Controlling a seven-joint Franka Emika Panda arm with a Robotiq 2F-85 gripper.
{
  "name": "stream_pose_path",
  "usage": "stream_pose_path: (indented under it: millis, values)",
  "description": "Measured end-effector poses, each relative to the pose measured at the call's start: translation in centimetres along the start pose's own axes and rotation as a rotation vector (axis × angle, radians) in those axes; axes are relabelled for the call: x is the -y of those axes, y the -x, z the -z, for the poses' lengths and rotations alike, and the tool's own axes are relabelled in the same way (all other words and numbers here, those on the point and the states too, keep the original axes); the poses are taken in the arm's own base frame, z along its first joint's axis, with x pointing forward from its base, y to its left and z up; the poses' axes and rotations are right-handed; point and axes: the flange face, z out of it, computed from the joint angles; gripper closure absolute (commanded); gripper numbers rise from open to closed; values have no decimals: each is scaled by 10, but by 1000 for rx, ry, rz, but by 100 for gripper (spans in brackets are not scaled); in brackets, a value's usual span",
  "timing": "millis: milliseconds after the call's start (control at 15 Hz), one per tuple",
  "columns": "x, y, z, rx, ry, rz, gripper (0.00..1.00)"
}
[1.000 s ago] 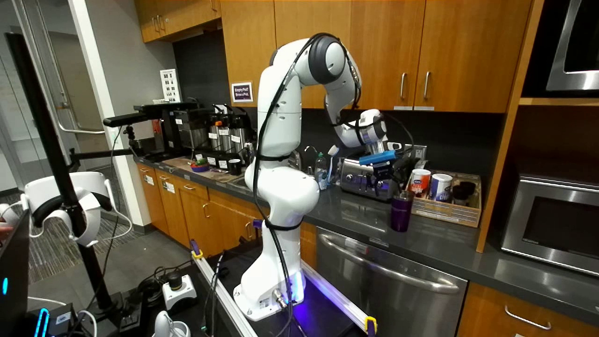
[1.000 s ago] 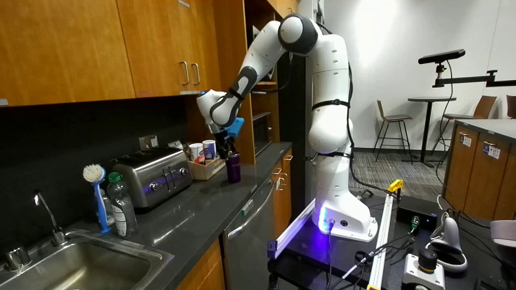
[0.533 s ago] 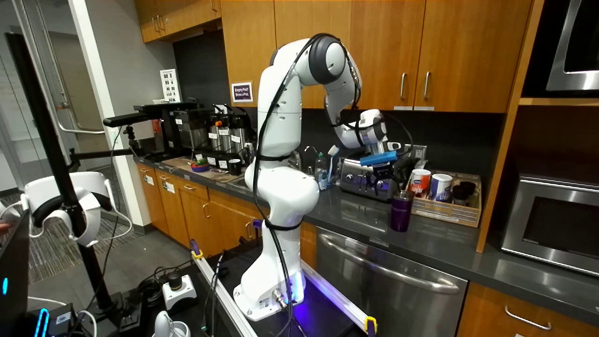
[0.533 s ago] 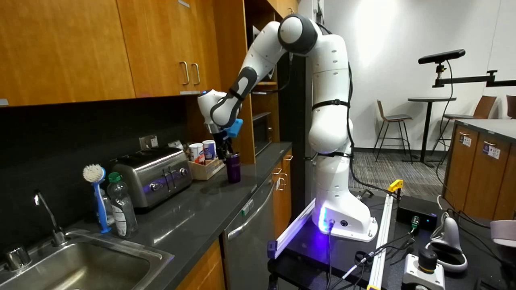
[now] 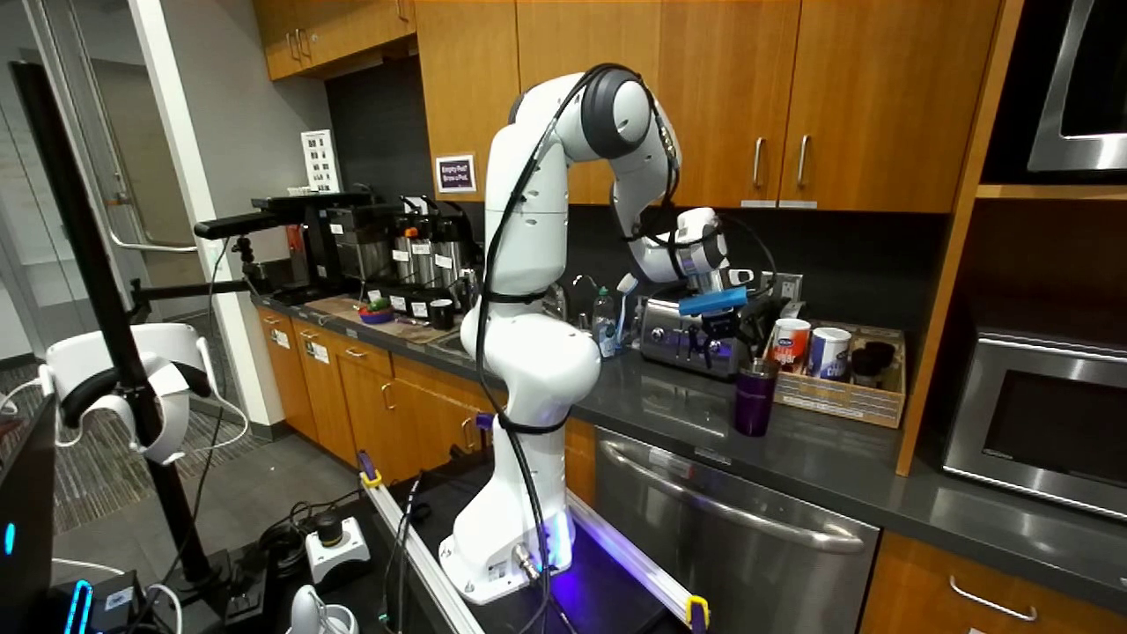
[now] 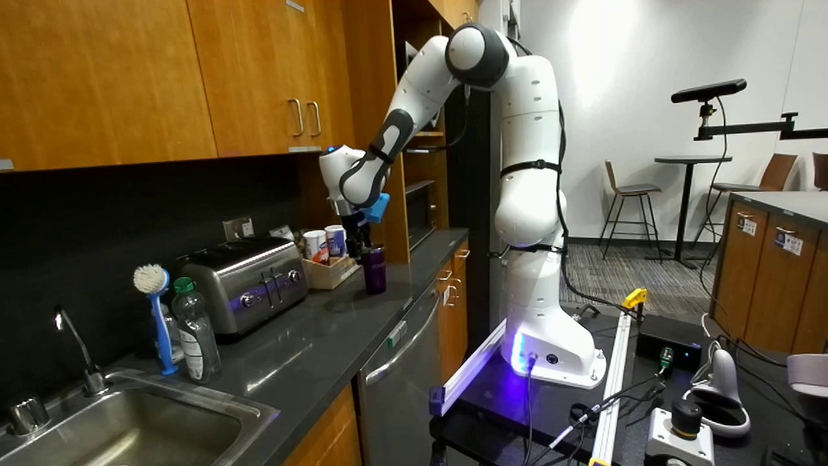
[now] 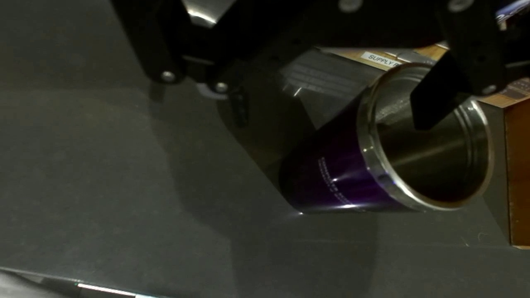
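A purple metal cup with a bare silver rim stands upright and open on the dark counter. It shows in both exterior views (image 5: 755,401) (image 6: 374,272) and in the wrist view (image 7: 348,178). My gripper (image 5: 733,349) is just above the cup, fingers pointing down and spread apart; it also shows in an exterior view (image 6: 359,249) and in the wrist view (image 7: 331,120). In the wrist view one finger overlaps the cup's mouth and the other is outside the cup over the counter. I cannot tell how deep the first finger reaches or whether it touches the rim.
A silver toaster (image 6: 242,281) stands beside the gripper. A wooden box (image 5: 845,401) holding a red-white can (image 5: 790,343) and a blue-white can (image 5: 828,352) is behind the cup. A clear bottle (image 6: 196,336), a blue brush (image 6: 162,323) and a sink (image 6: 142,427) lie farther along. Cabinets (image 5: 731,97) hang above.
My gripper and wrist have come down slightly over the cup, with a very small sideways shift. The cup has not visibly moved, and the fingers stay apart.
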Motion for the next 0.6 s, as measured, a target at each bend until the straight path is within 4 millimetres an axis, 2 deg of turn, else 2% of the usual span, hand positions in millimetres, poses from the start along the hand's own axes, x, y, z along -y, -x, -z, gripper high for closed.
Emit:
stream_pose_path:
  millis: [600]
  values:
    - [0,-2,-1,-18,-1,0,0]
